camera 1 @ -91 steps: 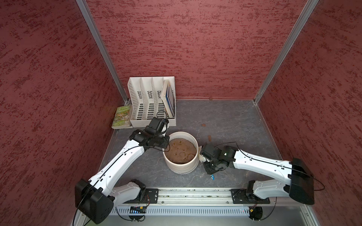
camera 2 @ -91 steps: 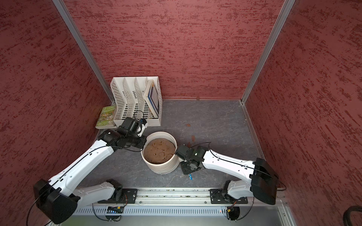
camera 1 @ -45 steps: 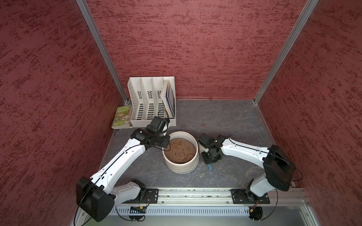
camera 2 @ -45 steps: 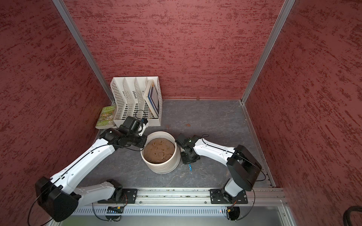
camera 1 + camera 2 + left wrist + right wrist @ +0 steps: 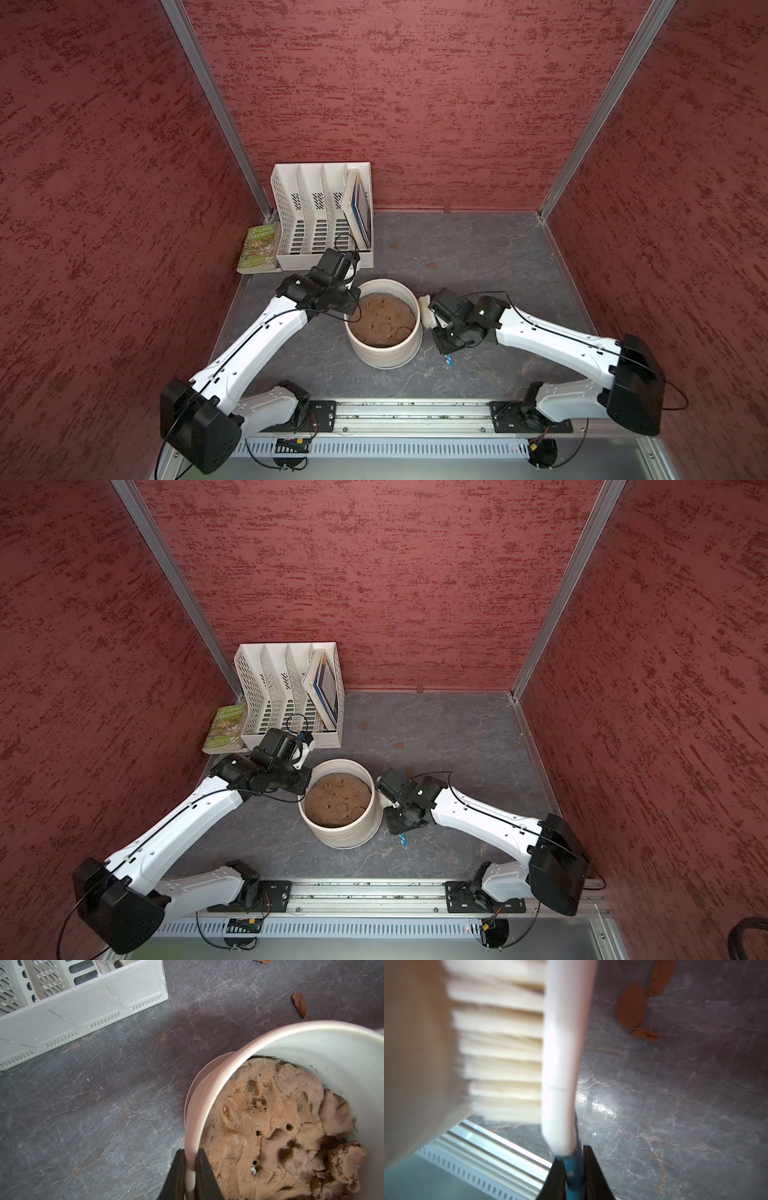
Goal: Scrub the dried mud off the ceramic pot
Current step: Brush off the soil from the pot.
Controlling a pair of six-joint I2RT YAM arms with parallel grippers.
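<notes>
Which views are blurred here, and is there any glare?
Right wrist view: the brush and ceramic pot wall are smeared soft; bright glare patches sit on the table. Left wrist view: sharp, soil texture crisp. Both top views: sharp, evenly lit.

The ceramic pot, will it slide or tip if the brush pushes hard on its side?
Probably heavy: the ceramic pot holds a large soil mass. Tipping seems unlikely, since it is wide and the left pincer clamps its rim. The glazed wall likely feels slippery and could chip.
</notes>
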